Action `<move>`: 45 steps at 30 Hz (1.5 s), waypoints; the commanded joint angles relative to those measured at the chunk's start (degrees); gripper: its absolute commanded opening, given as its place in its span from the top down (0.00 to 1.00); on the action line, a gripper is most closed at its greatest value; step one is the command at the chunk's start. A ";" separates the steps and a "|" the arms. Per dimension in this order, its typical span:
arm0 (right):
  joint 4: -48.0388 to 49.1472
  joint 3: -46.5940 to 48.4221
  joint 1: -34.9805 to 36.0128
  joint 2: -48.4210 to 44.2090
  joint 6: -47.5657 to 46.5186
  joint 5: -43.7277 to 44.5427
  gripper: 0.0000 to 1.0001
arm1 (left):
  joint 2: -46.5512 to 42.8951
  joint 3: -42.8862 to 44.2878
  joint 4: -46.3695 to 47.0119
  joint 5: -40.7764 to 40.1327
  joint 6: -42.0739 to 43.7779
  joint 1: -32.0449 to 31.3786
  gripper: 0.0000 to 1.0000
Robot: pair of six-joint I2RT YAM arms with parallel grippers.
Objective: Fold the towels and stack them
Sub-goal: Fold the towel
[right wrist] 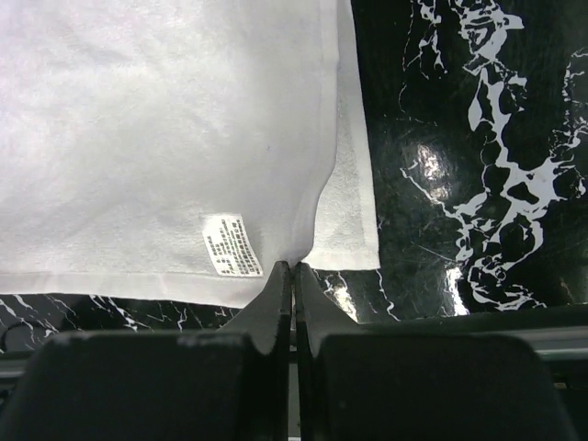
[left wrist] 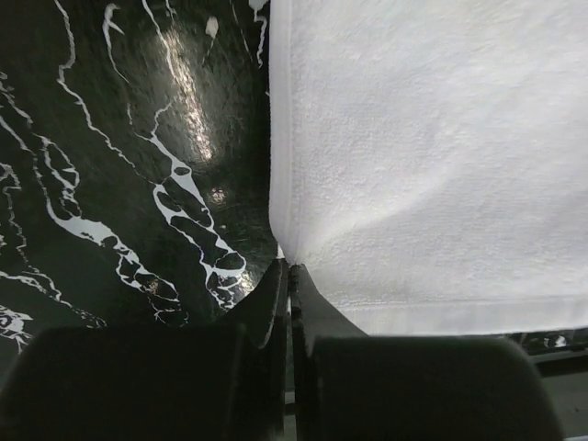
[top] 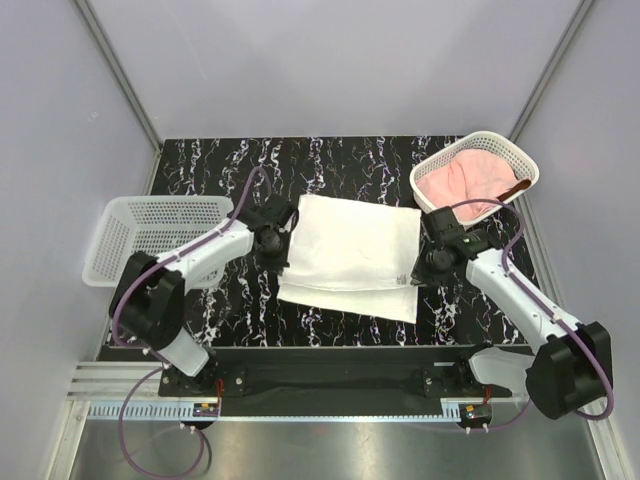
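In the top view the white towel (top: 350, 255) lay partly folded in the middle of the frame, on the black table (top: 330, 160). The pink towel (top: 462, 178) and a bit of the brown towel (top: 517, 188) sat in the basket (top: 500, 140) at the upper right. The wrist views showed the grips. The left gripper (left wrist: 288, 272) was closed on the white towel's side edge. The right gripper (right wrist: 292, 268) pinched its upper layer, beside a small label (right wrist: 231, 244).

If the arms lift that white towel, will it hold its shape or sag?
Probably sags: the white towel puckers where the shut jaws pinch it. Likely light, being thin cloth. May slide easily on the glossy table.
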 commanded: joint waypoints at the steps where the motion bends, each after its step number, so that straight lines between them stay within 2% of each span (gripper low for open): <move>1: -7.38 -1.37 0.26 -2.54 -1.10 0.14 1.00 | -4.97 1.11 -0.94 -0.34 0.30 -0.55 1.00; 5: -7.29 -4.62 2.02 -4.38 4.17 0.40 1.00 | -2.61 -5.83 2.93 2.65 -0.14 -0.47 1.00; 9: -2.63 -11.75 2.02 -3.43 8.91 -1.89 1.00 | -1.02 -7.25 4.69 2.75 0.29 -0.56 1.00; 13: -1.92 -14.48 2.01 -4.65 11.65 1.53 0.99 | -0.57 -6.55 4.52 2.66 1.08 -0.64 1.00; 14: -2.01 -14.57 2.02 -5.09 12.00 2.15 0.96 | -0.66 -6.47 4.61 3.10 1.43 -0.56 0.96; 15: -2.10 -14.66 2.10 -5.44 12.44 2.50 0.91 | -0.75 -6.46 4.78 3.36 1.52 -0.55 0.84; 16: -2.18 -14.83 2.02 -5.53 12.53 2.94 0.84 | -0.92 -6.46 4.78 4.93 1.61 -0.64 0.81; 18: -2.19 -15.54 2.02 -5.62 12.36 3.03 0.81 | -2.15 -6.73 4.69 6.52 2.05 -0.90 0.76; 19: -1.92 -15.80 1.93 -5.71 12.35 2.07 0.80 | -3.03 -6.99 4.61 7.05 1.97 -1.08 0.65; 22: -3.49 -15.37 2.02 -6.76 12.70 2.32 0.65 | -6.72 -6.82 3.56 7.14 1.79 -1.17 0.44; 23: -4.20 -13.88 2.02 -7.11 12.79 2.59 0.61 | -7.42 -5.51 3.20 7.23 2.48 -1.17 0.42; 27: -4.12 -10.10 2.01 -6.77 11.92 2.77 0.59 | -5.59 -0.67 1.88 6.53 3.37 -1.17 0.41; 32: 4.05 -9.73 2.02 -0.62 10.33 -1.71 0.70 | -1.20 -1.71 6.44 11.00 1.01 -1.17 0.44; 34: 5.81 -11.05 2.10 2.98 10.15 -1.63 0.74 | -0.32 -4.61 8.82 11.89 0.30 -1.08 0.45; 39: 5.29 -13.78 2.02 3.00 11.56 4.08 0.78 | 0.92 -9.10 11.46 8.91 -2.08 -1.17 0.46; 45: 4.49 -13.52 2.02 3.07 10.51 7.86 0.78 | -0.22 -9.19 8.39 -1.90 -3.05 -1.43 0.46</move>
